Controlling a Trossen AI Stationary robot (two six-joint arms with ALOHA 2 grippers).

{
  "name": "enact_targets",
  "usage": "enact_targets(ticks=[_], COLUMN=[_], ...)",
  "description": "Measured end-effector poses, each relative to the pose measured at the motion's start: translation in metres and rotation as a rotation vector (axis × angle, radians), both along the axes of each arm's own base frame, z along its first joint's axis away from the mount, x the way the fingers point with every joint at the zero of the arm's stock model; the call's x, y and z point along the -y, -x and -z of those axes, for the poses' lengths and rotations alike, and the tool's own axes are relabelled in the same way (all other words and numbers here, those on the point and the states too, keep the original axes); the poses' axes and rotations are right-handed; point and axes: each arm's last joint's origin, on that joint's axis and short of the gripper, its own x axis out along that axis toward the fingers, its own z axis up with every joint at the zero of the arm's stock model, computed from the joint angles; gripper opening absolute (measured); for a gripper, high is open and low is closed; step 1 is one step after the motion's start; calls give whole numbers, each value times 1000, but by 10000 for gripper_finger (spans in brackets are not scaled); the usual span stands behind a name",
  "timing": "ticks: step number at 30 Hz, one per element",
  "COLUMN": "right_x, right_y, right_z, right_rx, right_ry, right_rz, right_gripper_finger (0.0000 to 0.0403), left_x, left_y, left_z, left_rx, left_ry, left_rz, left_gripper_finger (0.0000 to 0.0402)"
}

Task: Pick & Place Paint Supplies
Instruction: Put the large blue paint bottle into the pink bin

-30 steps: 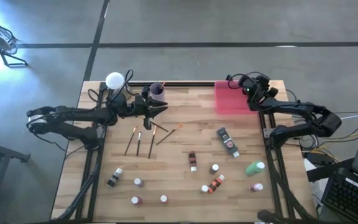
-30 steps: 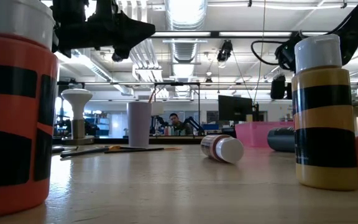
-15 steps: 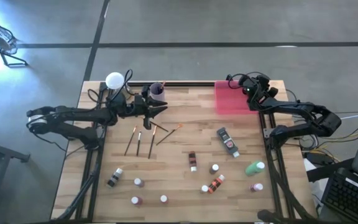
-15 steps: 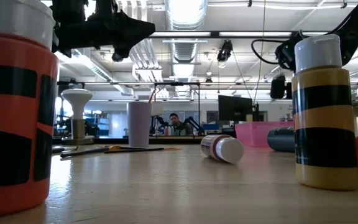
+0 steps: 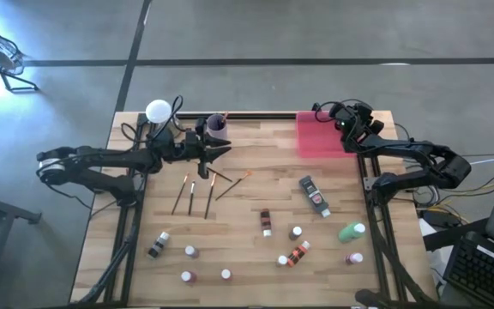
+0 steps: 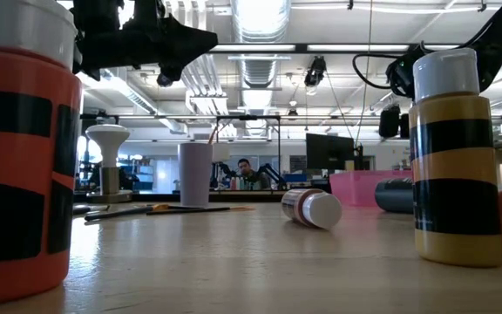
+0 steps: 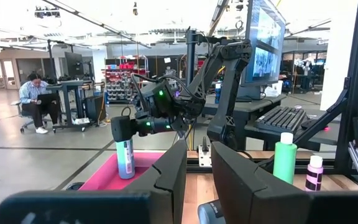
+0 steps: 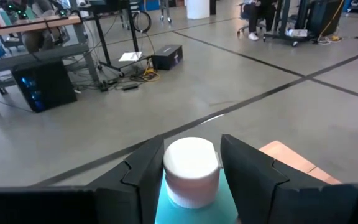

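The right gripper (image 8: 191, 163) hangs over the pink tray (image 5: 317, 137) at the table's far right corner, its fingers set close on either side of a white-capped bottle (image 8: 191, 171) standing upright between them; whether they grip it, I cannot tell. The left gripper (image 5: 223, 148) hovers beside the lilac cup (image 5: 217, 126), fingers narrowly parted and empty, above the brushes (image 5: 191, 194).

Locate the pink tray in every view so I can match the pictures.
High view: pink tray at the table's far right corner, partly under the right gripper.
Low view: right of centre, at the table's far edge.
Left wrist view: lower left, beneath the bottle.
Right wrist view: cannot tell; the bottle's white cap fills the foreground.
Shared landmark: the right gripper above the tray.
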Motion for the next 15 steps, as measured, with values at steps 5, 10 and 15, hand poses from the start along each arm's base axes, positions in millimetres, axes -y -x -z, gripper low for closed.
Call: enact_targets(ticks=[5, 10, 15], right_x=[0, 0, 1], right_y=[0, 0, -1], right_z=[0, -1, -2], right_rx=[12, 24, 29], right_ry=[8, 19, 23], right_rz=[1, 1, 2], right_gripper_finger=[160, 173, 175], left_x=[0, 0, 0], left_y=[0, 0, 0], left_z=[0, 0, 0], left_rx=[0, 0, -1], left_ry=[0, 0, 0], left_rz=[0, 0, 0], left_gripper_finger=[81, 81, 81])
